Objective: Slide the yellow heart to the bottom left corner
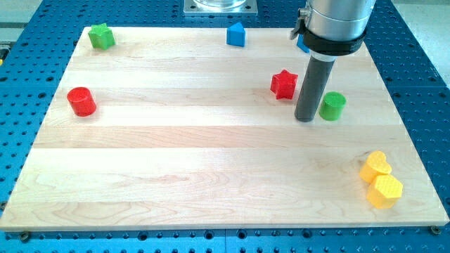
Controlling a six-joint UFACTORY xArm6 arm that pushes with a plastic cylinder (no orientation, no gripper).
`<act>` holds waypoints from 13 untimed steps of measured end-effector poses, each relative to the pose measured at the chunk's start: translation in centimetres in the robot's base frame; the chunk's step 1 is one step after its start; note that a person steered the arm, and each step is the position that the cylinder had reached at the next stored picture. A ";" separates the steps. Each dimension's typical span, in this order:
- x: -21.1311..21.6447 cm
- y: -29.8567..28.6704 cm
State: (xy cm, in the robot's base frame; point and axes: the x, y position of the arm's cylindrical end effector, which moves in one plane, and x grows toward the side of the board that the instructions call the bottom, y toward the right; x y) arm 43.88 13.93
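My tip (pixel 305 118) rests on the desk (pixel 176 161) between the red star (pixel 284 84) and green cylinder (pixel 332 106), just beside the cylinder. The end effector is a bare rod, grasping nothing. The yellow heart (pixel 375 166) lies well below the cylinder, near the view's bottom right, touching the yellow hexagon (pixel 385 191).

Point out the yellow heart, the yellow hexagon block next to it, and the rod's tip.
yellow heart (pixel 376 166), camera view, its top face.
yellow hexagon (pixel 386 188), camera view, its top face.
my tip (pixel 305 118), camera view, the rod's very end, between the red star and the green cylinder.
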 end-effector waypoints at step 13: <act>10.7 -5.7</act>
State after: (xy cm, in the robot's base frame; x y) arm 54.54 8.22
